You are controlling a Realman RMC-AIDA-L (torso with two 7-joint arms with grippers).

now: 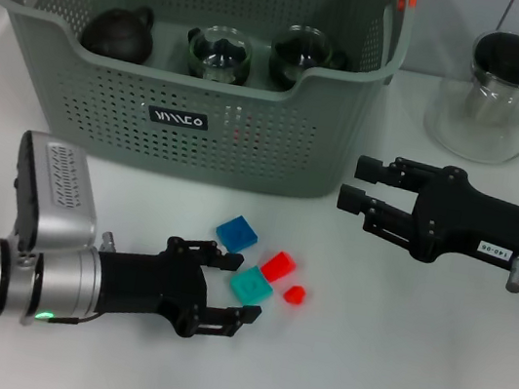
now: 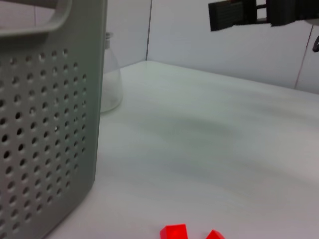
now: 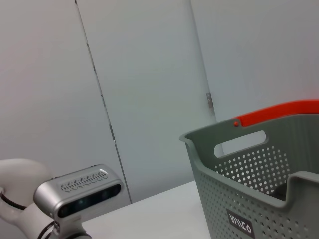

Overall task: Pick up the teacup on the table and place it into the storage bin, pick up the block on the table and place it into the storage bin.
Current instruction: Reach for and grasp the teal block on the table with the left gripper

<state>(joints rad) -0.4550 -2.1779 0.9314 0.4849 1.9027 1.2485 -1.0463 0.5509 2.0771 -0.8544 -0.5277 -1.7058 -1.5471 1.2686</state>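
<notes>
From the head camera, I am watching three teacups (image 1: 218, 54) already sitting inside the storage bin (image 1: 186, 94), so I am judging the cup step done and the block step in hand. I am holding the left gripper (image 1: 230, 289) low over the bench (image 1: 389, 373), just in front of the bin, its fingers spread around the teal block (image 1: 251, 284). A blue block (image 1: 236, 233) is lying nearer the bin, two red blocks (image 1: 279, 266) just beside the teal one. The right gripper (image 1: 361, 200) is hovering spread and carrying nothing beside the bin, with a glass pitcher (image 1: 498, 94) beyond it.

From the left wrist camera, I am seeing the bin wall and the red blocks (image 2: 174, 232) on the bench; this arm's own fingers are not showing.

From the right wrist camera, I am seeing only the bin and the left arm's housing.

Next I am expecting to close on the teal block without nudging the red ones, then lift clear of the bin's rim.
</notes>
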